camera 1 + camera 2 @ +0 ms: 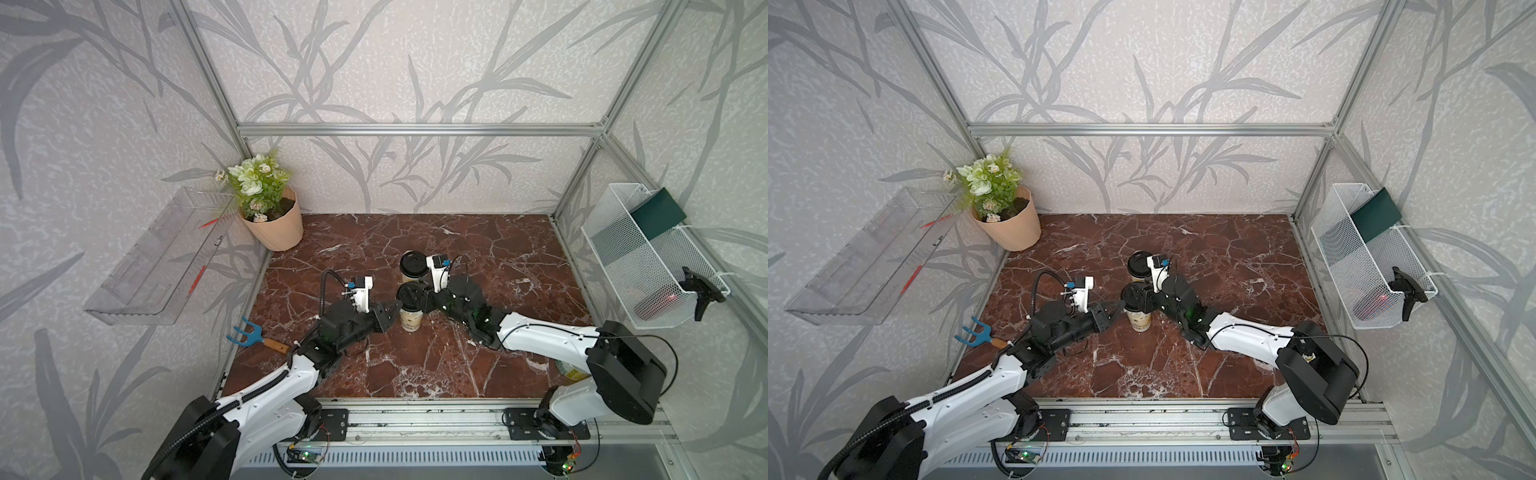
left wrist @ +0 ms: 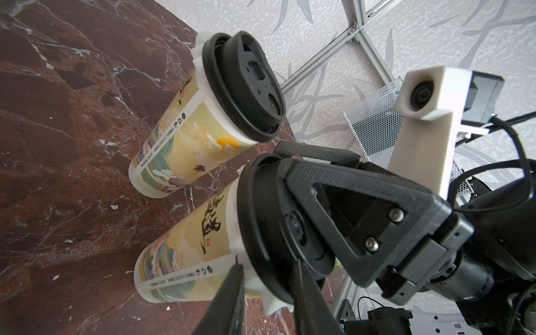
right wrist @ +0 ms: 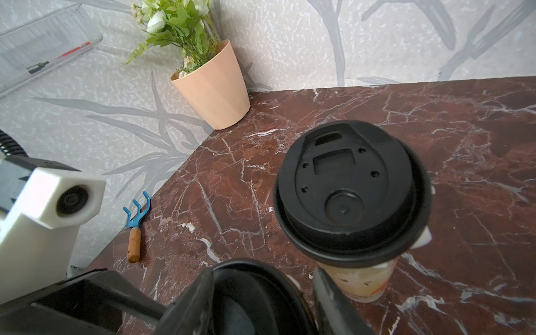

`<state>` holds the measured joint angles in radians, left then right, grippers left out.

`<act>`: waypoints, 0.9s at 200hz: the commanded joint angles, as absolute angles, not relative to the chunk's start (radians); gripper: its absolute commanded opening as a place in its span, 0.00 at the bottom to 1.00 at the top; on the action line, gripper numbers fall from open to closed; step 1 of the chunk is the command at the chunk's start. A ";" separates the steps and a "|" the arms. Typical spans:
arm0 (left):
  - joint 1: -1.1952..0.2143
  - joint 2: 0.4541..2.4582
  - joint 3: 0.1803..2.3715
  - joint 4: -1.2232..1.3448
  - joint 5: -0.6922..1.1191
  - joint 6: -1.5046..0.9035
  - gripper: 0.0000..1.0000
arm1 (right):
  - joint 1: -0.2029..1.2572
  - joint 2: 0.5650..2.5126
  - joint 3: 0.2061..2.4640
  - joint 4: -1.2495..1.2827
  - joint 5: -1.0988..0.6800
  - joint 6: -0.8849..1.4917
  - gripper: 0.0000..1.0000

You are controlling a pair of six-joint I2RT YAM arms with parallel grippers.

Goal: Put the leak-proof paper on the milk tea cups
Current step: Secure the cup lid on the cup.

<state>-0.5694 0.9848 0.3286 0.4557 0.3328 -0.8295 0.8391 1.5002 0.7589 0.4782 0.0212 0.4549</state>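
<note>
Fingers of left claw (image 2: 266, 262), coming in level from the left, stand narrowly apart astride the rim of near lid (image 1: 409, 293), one above and one below by near paper (image 2: 272, 306). Pinching or not, cannot tell. Near cup (image 1: 410, 320) stands upright on worktop (image 1: 457, 365) between both claws, paper edge peeking under lid. Right claw (image 3: 262, 272) clasps that lid from the right. Far cup (image 2: 185, 142) is just behind, lidded, far paper (image 2: 198, 62) under its lid; right arm nearer. Probable exit for each claw: sideways, outward.
</note>
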 commanded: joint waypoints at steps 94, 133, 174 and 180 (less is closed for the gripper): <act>-0.548 0.993 0.717 -0.047 0.267 -0.607 0.43 | 0.864 1.591 0.679 0.101 -0.015 0.396 0.55; -0.550 1.078 0.733 -0.025 0.339 -0.588 0.45 | 0.863 1.584 0.677 0.101 -0.013 0.403 0.55; -0.554 1.145 0.702 -0.049 0.280 -0.555 0.50 | 0.858 1.544 0.674 0.116 -0.037 0.428 0.59; -0.554 1.148 0.694 -0.044 0.275 -0.554 0.51 | 0.854 1.538 0.676 0.121 -0.046 0.433 0.60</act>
<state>-0.5503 1.1358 0.7177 -0.0326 0.3058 -0.5915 0.8391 1.4757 0.7574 0.4667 0.0097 0.4629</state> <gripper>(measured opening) 0.500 0.576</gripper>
